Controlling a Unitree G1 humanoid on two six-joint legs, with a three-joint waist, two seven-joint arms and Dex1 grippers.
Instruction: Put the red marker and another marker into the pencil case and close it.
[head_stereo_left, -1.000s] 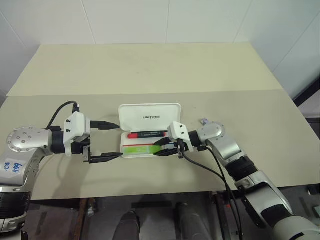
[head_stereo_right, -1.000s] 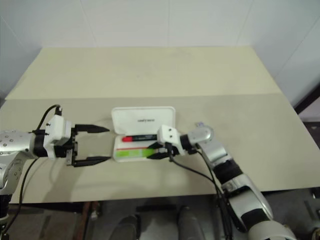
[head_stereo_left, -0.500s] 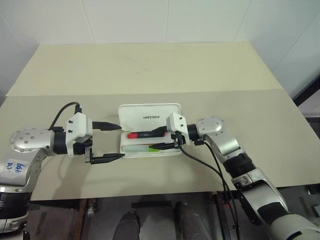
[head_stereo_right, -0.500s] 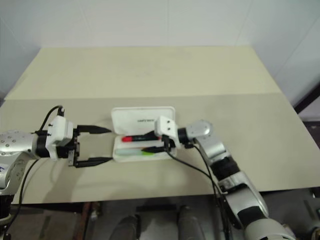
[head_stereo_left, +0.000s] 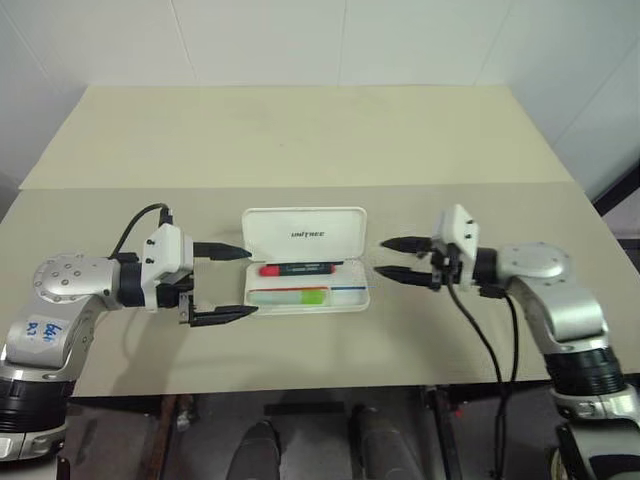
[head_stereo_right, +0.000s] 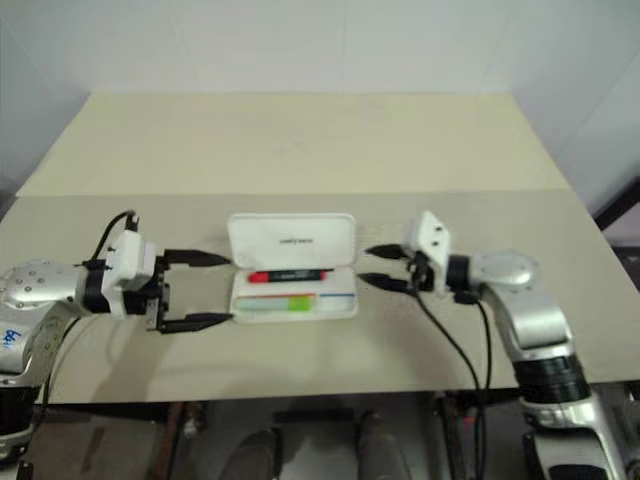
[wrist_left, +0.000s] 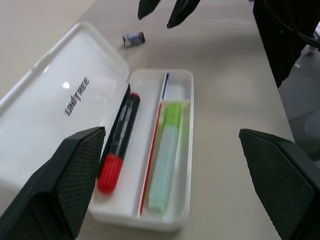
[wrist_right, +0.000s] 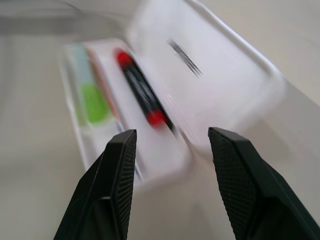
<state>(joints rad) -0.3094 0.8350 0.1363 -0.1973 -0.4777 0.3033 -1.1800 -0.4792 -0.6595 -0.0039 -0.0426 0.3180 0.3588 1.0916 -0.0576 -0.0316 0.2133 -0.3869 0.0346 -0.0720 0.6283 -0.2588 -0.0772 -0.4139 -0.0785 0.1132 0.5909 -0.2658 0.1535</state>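
The white pencil case (head_stereo_left: 348, 306) lies open mid-table, its lettered lid (head_stereo_left: 305, 232) tilted back. In its tray the red marker (head_stereo_left: 298, 269) lies along the far side, and another marker (head_stereo_left: 290, 296), light green, along the near side. My left gripper (head_stereo_left: 250, 282) hovers open at the case's left end, one finger by the lid and one by the tray's front corner. My right gripper (head_stereo_left: 381, 257) is open and empty, a short gap off the case's right end, pointing at it. The left wrist view looks down on both markers (wrist_left: 117, 145) (wrist_left: 165, 150) inside the tray.
A small dark object (wrist_left: 133, 38) lies on the table just past the case's right end, close to my right gripper. A seam (head_stereo_left: 300, 185) crosses the beige tabletop behind the case. The table's front edge (head_stereo_left: 300, 385) runs near me.
My right gripper opened, left the green marker in the tray and pulled away to the right, clear of the case. The left gripper stayed put.
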